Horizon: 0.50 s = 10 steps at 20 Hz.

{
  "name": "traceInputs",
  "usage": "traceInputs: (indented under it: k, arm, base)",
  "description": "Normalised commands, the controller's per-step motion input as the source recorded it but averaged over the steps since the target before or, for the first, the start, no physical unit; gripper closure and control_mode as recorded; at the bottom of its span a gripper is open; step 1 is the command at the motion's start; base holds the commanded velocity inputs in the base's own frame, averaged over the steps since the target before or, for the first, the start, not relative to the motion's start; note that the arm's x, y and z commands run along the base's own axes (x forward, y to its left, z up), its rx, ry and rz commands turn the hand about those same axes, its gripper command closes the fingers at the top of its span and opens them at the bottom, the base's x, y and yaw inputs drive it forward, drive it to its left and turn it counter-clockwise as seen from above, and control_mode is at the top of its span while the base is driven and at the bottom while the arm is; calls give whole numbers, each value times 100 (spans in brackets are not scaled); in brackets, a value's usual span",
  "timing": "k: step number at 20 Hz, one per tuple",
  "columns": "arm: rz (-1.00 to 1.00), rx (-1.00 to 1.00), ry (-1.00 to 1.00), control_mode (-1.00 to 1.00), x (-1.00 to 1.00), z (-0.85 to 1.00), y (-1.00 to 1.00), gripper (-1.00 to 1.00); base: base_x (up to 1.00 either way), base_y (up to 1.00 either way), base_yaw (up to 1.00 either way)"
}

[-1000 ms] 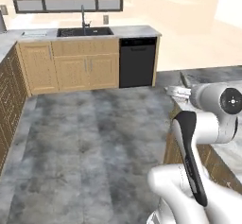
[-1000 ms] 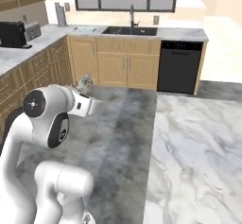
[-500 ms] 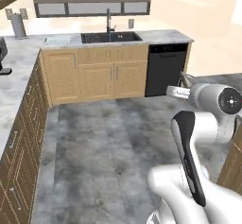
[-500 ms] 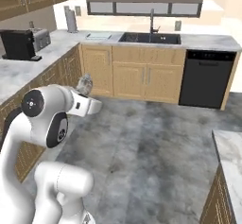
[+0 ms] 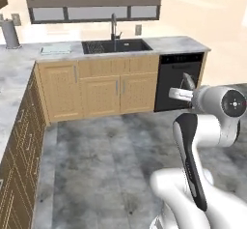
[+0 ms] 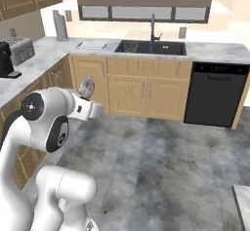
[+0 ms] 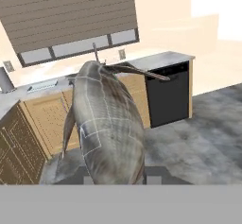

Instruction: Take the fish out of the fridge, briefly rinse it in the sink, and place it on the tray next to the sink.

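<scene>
My gripper (image 5: 187, 87) is shut on the fish (image 7: 106, 124), a grey-brown scaled body that rises from between the fingers and fills the middle of the hand view. The same fish (image 6: 87, 86) sticks up from the hand in the right base view. Across the floor, the black sink (image 5: 116, 46) sits in the marble counter under a dark gooseneck faucet (image 5: 114, 27). Left of the basin on the counter lies the pale blue-green tray (image 5: 55, 49), also seen as the tray (image 6: 92, 45). The fridge is out of view.
A black dishwasher (image 5: 179, 80) stands right of the wooden sink cabinets (image 5: 101, 90). A second counter run with dark cabinets (image 5: 19, 141) lines the left wall, carrying a toaster (image 6: 22, 49) and coffee machine (image 6: 5, 59). Grey stone floor (image 5: 111, 160) lies between me and the sink.
The whole picture has shifted: the base has moved, and the sink counter now looks nearer and more centred. The fish stays gripped in the same pose.
</scene>
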Motion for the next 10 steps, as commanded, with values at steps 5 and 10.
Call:
traceInputs:
  k: [5, 10]
  arm:
    - [0, 0, 0, 100, 0, 0, 0, 100]
    - [0, 0, 0, 100, 0, 0, 0, 100]
  base:
    - [100, -42, -9]
    - [100, -41, -8]
